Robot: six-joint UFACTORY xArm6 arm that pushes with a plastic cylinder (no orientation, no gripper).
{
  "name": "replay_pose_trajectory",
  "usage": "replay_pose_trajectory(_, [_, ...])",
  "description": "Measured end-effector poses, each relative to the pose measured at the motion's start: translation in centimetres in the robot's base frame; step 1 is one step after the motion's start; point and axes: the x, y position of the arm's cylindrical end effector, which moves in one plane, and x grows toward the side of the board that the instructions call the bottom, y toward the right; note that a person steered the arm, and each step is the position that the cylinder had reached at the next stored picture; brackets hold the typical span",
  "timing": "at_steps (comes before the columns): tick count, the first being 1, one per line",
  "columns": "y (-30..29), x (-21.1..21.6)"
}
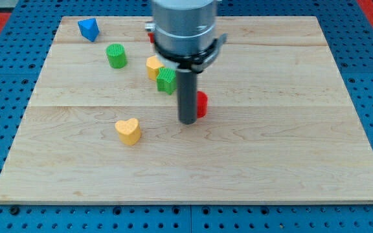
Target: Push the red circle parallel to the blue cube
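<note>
Red circle point(201, 104) is mostly hidden right now. All I can see is a small red sliver poking out on the right side of the rod, a bit right of the frame's center. The round shape isn't really readable from that sliver; it's just a bright red edge.

My tip point(188, 121) is down on the board point(271, 129) and pressed right up against the red circle's left side, so the two are touching as far as I can tell. It's a plain rod, nothing to open or shut, and it isn't clamped on anything.

Count of what shows:
- Red: the circle, plus a tiny red bit point(149, 33) peeking out at the arm's left edge near the top of the frame. Can't make out its shape.
- Blue: one, a blue block point(88, 28) in the upper left of the frame, looks wedge-ish. The blue cube doesn't show; the arm's grey body covers the upper middle where it might be.
- Green: two. A green cylinder point(116, 55) upper left, and a green block point(166, 80) just left of the rod, partly covered.
- Yellow: two. A yellow block point(153, 65) touching the green block's upper left, and a yellow heart point(128, 131) on its own at lower left, well apart from the tip.
</note>
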Motion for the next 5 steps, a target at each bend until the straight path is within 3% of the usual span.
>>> replay_pose_trajectory(3, [4.4, -13.2])
replay_pose_trajectory(5, [8.0, -18.4])
